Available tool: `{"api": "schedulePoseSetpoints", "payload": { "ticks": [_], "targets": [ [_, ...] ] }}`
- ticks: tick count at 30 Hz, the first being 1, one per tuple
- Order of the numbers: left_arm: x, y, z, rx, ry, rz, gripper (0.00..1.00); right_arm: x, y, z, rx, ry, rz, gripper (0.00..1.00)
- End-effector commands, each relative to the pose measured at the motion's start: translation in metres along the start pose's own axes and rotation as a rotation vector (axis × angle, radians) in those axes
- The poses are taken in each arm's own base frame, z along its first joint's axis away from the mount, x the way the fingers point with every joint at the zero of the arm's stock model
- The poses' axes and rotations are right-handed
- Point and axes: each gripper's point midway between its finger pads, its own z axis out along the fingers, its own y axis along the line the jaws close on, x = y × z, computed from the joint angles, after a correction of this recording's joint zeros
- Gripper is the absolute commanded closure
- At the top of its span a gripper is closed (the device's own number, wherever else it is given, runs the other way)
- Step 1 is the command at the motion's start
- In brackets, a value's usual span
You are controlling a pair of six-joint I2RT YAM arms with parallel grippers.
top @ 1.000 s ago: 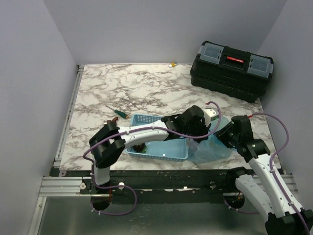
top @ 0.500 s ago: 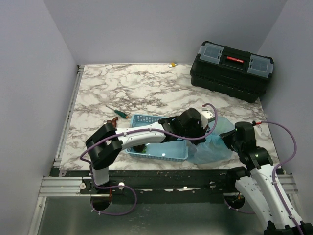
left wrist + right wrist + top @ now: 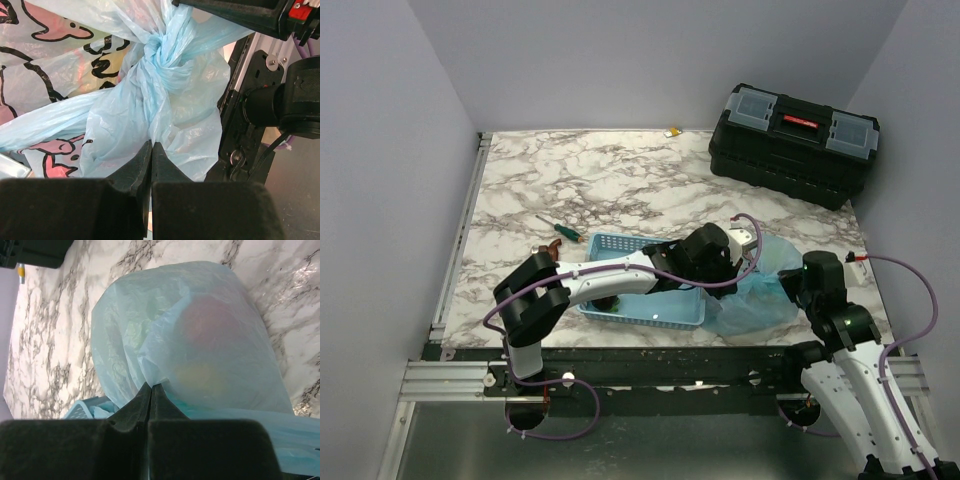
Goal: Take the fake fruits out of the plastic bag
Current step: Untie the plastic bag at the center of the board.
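A black toolbox (image 3: 794, 143) far right; screwdriver (image 3: 560, 228) beside latticed basket (image 3: 612, 244).

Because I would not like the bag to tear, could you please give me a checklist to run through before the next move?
1. The left hand grips the bag below the knot: ok.
2. The right hand grips the bag's film: ok.
3. The bag's mouth is open: not ok, the knot is tied.
4. The fruits are located: ok, a red fruit and a yellow fruit show through the film.
5. The bag lies apart from the basket: cannot tell.
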Motion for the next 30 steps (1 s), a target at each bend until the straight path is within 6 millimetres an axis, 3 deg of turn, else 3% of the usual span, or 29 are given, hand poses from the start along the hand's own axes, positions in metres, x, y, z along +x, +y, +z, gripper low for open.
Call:
{"api": "schedulePoseSetpoints", "payload": {
  "ticks": [1,16,25,30],
  "targets": [
    [0.002,-0.010,-0.011,0.028,0.013,0.017,1.00,-0.026,-0.003,-0.008,0.031,-0.117,0.034,0.99],
    [-0.003,-0.012,-0.015,0.025,0.027,0.027,1.00,-0.048,0.001,-0.022,0.019,-0.197,0.026,0.99],
    [-0.024,-0.008,-0.021,-0.034,-0.002,0.051,1.00,-0.043,0.002,-0.022,0.001,-0.175,0.012,0.99],
    [-0.046,-0.015,-0.022,-0.029,-0.040,0.060,0.75,-0.044,0.004,-0.024,-0.017,-0.177,0.010,0.99]
  ]
}}
